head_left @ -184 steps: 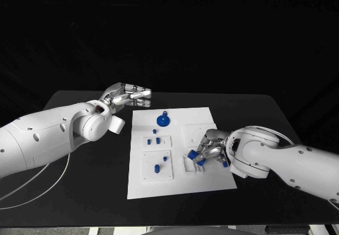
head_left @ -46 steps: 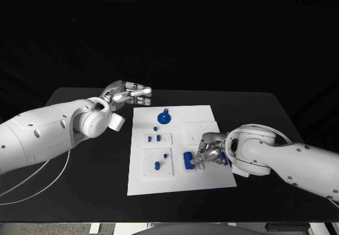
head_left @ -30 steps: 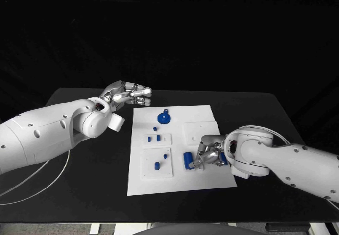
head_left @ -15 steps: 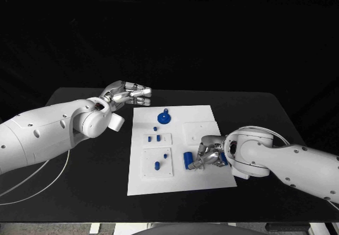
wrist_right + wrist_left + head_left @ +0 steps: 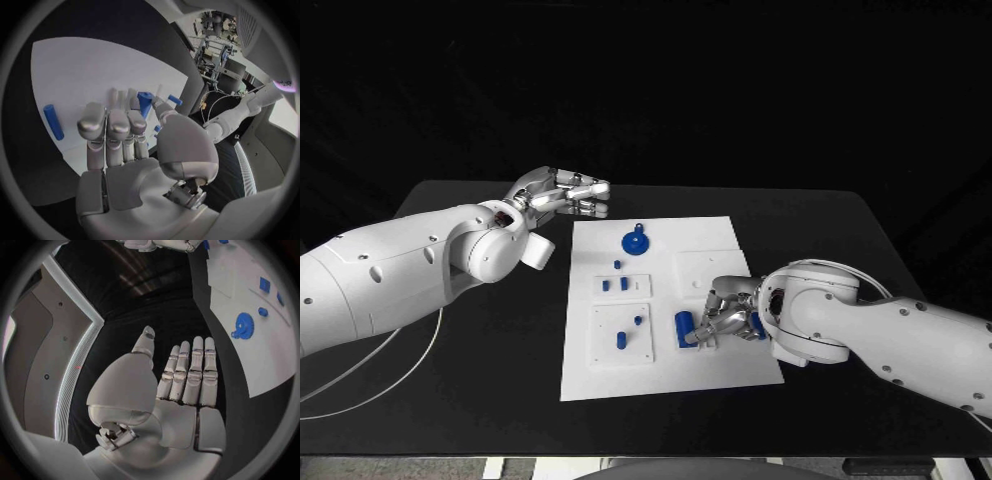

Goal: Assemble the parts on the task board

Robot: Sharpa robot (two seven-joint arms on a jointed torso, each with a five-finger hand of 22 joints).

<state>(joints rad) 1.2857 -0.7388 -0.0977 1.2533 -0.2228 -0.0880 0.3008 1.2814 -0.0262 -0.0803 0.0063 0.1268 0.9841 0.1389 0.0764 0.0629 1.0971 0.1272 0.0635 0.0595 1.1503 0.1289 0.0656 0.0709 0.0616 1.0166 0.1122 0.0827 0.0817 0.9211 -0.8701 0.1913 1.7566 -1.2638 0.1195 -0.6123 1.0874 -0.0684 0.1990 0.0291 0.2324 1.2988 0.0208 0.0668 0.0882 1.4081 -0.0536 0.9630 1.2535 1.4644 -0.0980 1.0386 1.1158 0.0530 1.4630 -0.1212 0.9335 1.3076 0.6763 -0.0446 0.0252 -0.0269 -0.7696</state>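
Both hands idle-ish: right hand (image 5: 728, 318) touches a blue part (image 5: 145, 104) on the task board (image 5: 718, 240) (presumably aligning it), left hand (image 5: 560, 193) flat, empty, at 11 o'clock.

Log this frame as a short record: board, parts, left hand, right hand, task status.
board: white task board in the middle of the black table
parts: blue gear-like part at far end; blue cylinder lying by the right hand; small blue pieces on the board's left side
left hand: left hand off the board's far left corner, holding nothing
right hand: right hand over the board, at a blue piece; grip unclear
status: unfinished
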